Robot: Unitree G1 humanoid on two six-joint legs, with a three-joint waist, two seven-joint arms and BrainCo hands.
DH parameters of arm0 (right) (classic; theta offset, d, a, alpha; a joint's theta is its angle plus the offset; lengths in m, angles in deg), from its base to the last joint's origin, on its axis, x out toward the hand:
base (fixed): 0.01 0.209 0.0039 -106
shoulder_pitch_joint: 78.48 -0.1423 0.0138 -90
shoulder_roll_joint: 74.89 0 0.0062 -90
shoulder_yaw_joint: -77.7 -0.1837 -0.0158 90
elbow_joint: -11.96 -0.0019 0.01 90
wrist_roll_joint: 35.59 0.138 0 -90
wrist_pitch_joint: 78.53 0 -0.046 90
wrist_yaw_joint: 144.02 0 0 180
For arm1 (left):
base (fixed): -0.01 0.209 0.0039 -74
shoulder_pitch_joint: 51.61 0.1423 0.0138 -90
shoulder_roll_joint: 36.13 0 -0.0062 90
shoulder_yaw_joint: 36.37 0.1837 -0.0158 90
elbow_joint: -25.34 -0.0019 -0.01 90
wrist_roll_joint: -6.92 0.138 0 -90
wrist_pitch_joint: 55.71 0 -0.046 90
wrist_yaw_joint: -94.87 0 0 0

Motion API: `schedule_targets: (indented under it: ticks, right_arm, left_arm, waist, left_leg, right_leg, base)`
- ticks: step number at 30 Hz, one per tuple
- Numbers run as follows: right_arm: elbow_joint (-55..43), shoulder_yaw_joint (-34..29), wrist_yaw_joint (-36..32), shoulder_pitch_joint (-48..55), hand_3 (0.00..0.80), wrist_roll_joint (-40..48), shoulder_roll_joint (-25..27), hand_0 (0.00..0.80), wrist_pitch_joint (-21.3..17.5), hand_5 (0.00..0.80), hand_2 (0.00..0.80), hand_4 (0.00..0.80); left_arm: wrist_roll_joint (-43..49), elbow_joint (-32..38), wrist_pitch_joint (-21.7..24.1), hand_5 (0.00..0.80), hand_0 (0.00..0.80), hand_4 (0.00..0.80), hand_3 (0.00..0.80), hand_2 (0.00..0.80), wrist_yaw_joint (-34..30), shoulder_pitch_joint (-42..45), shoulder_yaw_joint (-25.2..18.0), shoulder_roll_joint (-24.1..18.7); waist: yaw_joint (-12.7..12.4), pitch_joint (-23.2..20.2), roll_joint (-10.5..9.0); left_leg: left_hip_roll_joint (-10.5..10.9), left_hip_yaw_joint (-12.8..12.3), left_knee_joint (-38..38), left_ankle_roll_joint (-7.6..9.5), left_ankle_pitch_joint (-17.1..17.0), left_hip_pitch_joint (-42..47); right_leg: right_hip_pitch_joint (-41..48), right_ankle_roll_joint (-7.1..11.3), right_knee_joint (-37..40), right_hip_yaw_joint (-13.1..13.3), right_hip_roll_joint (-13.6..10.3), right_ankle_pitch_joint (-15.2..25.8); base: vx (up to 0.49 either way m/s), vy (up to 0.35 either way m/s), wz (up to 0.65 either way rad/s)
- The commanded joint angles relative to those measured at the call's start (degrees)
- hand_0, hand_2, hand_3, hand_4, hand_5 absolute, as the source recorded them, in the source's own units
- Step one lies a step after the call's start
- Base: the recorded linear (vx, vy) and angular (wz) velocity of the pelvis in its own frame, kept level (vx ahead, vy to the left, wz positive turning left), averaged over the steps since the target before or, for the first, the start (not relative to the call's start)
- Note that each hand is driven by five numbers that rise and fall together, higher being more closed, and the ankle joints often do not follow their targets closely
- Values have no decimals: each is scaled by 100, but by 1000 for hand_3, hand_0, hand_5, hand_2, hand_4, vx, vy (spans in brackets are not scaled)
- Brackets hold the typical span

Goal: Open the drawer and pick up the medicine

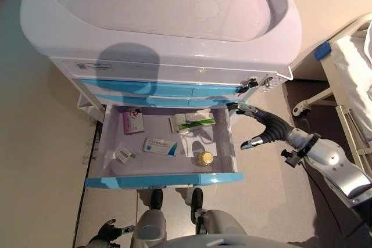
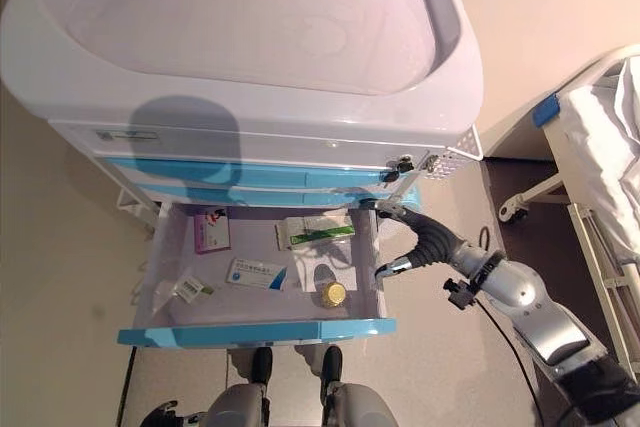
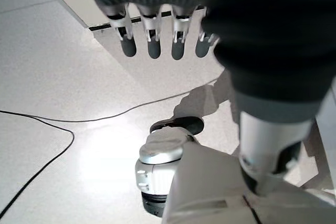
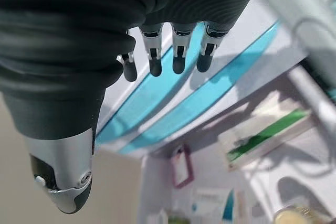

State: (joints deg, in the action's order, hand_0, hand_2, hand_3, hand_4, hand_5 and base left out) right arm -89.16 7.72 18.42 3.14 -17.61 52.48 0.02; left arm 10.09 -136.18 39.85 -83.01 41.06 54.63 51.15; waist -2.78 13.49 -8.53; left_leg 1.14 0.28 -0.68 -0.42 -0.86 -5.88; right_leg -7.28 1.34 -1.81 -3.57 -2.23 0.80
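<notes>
Bottom drawer (image 1: 168,179) of the medical cart (image 1: 163,27) pulled fully out, centre of frame. Inside: green-striped medicine box (image 1: 192,122) at back, pink-labelled box (image 1: 133,122) back left, blue-and-white box (image 1: 160,145) mid, small packet (image 1: 124,154) front left, gold-capped vial (image 1: 204,158) front right. Right hand (image 1: 263,127) just outside drawer's right wall, fingers spread and relaxed, empty. Left hand (image 1: 107,230) low at lower left, fingers straight, idle. Boxes judged light, stiff cardboard, easily crushed; best pinched across the long edges. Vial likely glass, slippery; grasp round the body.
</notes>
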Motion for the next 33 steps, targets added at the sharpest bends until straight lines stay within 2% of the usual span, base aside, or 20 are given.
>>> schedule_targets:
  ticks: [1, 8, 11, 14, 15, 16, 19, 20, 25, 33]
  right_arm:
    - [-349, 401, -23, -443, 0, 227, 121, 0, -147, 0, 0, 0]
    - [85, 1209, 11, -1246, 0, -392, -138, 0, -91, 0, 0, 0]
    - [409, 1641, 106, -1724, 0, -1130, -235, 0, -126, 0, 0, 0]
    - [606, 1731, 165, -1798, 0, -1340, -334, 0, -131, 0, 0, 0]
    - [766, 1909, 180, -1975, 0, -1772, -355, 0, -150, 0, 0, 0]
    - [777, 1921, 185, -1986, 0, -1777, -361, 0, -154, 0, 0, 0]
    - [1151, 2552, 360, -2542, 0, -3330, -175, 0, -401, 0, 0, 0]
    - [1223, 2686, 386, -2644, 0, -3537, -156, 0, -437, 0, 0, 0]
    - [1644, 3221, 387, -2899, 0, -4228, -108, 0, -579, 0, 0, 0]
    - [1908, 3703, 285, -3099, 0, -4638, 41, 0, -682, 0, 0, 0]
  left_arm:
    - [27, -110, 24, 0, 0, 0, 0, 0, -22, 42, -24, -73]
    - [25, -26, 37, 0, 0, 0, 0, 0, 8, 53, 118, -59]
    - [21, 20, 49, 0, 0, 0, 0, 0, 17, 38, 190, -51]
    - [29, 39, 49, 0, 0, 0, 0, 0, 35, 36, 221, -48]
    - [41, 67, 44, 0, 0, 0, 0, 0, 50, 42, 260, -47]
    - [41, 68, 43, 0, 0, 0, 0, 0, 50, 43, 254, -45]
    - [76, 106, 60, 0, 0, 0, 0, 0, 57, 80, 330, -60]
    - [75, 104, 60, 0, 0, 0, 0, 0, 60, 80, 333, -59]
    - [61, 73, 54, 0, 0, 0, 0, 0, 50, 58, 385, -60]
    - [-36, 107, 46, 0, 0, 0, 0, 0, -4, 8, 470, -51]
  waist:
    - [-186, -120, -137]
    - [-308, -39, -94]
    - [-367, 1, -72]
    - [-386, 17, -64]
    - [-415, 29, -58]
    - [-406, 28, -58]
    - [-475, 63, -52]
    - [-480, 69, -50]
    - [-503, 89, -32]
    - [-483, 161, 25]
  left_leg:
    - [352, 55, -186, 171, 51, -372]
    - [365, 122, -167, 170, 0, -403]
    - [368, 167, -160, 170, -17, -430]
    - [370, 183, -161, 171, -26, -439]
    - [370, 216, -160, 173, -36, -453]
    - [370, 220, -161, 173, -37, -455]
    - [358, 268, -142, 158, -62, -478]
    - [355, 279, -139, 153, -67, -482]
    - [358, 331, -115, 137, -85, -500]
    - [335, 358, -126, 113, -85, -513]
  right_leg:
    - [-384, 562, -152, 27, -278, 507]
    - [-393, 549, -145, -52, -298, 528]
    - [-413, 549, -143, -96, -314, 535]
    - [-409, 546, -146, -119, -322, 539]
    - [-414, 543, -143, -143, -330, 543]
    - [-413, 543, -142, -147, -330, 543]
    - [-420, 545, -141, -204, -340, 541]
    - [-417, 545, -140, -214, -341, 540]
    - [-423, 546, -136, -253, -336, 529]
    - [-439, 537, -133, -254, -330, 524]
  base:
    - [-33, -4, 2]
    - [-18, -7, 3]
    - [-24, -4, 5]
    - [-16, -7, 13]
    - [-13, -8, 5]
    - [0, 0, 0]
    - [-10, -15, 4]
    - [-12, -14, 9]
    - [0, -20, 10]
    - [0, -2, 1]
